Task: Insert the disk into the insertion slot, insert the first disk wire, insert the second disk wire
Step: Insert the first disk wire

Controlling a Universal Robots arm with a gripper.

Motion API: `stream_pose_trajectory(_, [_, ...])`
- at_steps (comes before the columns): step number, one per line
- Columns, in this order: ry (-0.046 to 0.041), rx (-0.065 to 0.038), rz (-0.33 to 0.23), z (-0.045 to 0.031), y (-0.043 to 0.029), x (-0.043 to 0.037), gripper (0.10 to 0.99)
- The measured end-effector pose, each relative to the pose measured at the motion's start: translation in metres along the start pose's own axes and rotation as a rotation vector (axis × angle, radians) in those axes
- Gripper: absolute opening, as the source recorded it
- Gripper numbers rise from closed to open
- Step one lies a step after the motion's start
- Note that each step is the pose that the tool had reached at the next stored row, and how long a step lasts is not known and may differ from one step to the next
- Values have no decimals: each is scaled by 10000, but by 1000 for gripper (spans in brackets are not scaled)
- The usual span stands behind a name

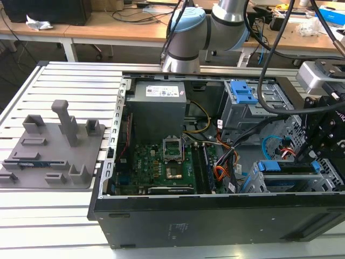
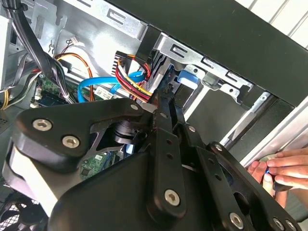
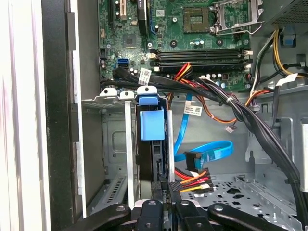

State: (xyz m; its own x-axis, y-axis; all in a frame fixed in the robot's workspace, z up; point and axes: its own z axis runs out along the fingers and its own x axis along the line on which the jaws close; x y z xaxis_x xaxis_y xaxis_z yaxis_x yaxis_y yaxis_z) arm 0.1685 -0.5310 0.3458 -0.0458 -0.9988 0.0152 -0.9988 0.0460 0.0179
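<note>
Black gripper [image 3: 166, 197] near disk [image 3: 151, 125]; slatted metal table [image 1: 54, 216], wooden desks [image 1: 108, 27] behind.

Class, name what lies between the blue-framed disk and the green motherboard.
A bundle of black cables crosses between the disk and the motherboard, as the first wrist view shows.

place: robotics lab | evidence: slotted aluminium table [image 1: 54, 226]; cable-strewn wooden workbenches [image 1: 108, 24]; robot arm [image 1: 186, 38]; opened computer tower [image 1: 215, 221]; grey fixture block [image 1: 54, 151]
</note>
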Motion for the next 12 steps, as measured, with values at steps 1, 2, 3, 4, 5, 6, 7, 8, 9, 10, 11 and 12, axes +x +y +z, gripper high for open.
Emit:
stream_pose_trajectory(1, [0, 0, 0, 3, 0, 0, 169])
stream_pose_trajectory(2, [0, 0, 1, 6, 0, 0, 169])
stream_pose_trajectory(3, [1, 0, 0, 9, 0, 0, 169])
stream_pose_trajectory(4, [1, 0, 1, 13, 0, 0, 169])
stream_pose_trajectory(5, [0, 0, 1, 20, 0, 0, 169])
stream_pose_trajectory(6, [1, 0, 1, 26, 0, 0, 169])
stream_pose_trajectory(7, [0, 0, 1, 32, 0, 0, 169])
stream_pose_trajectory(8, [3, 1, 1, 44, -1, 0, 169])
stream_pose_trajectory(9, [3, 1, 1, 51, -1, 0, 169])
stream_pose_trajectory(10, [1, 1, 0, 60, -1, 0, 169])
stream_pose_trajectory(11, [3, 0, 1, 70, -1, 0, 169])
stream_pose_trajectory(12, [1, 0, 0, 79, -1, -1, 169])
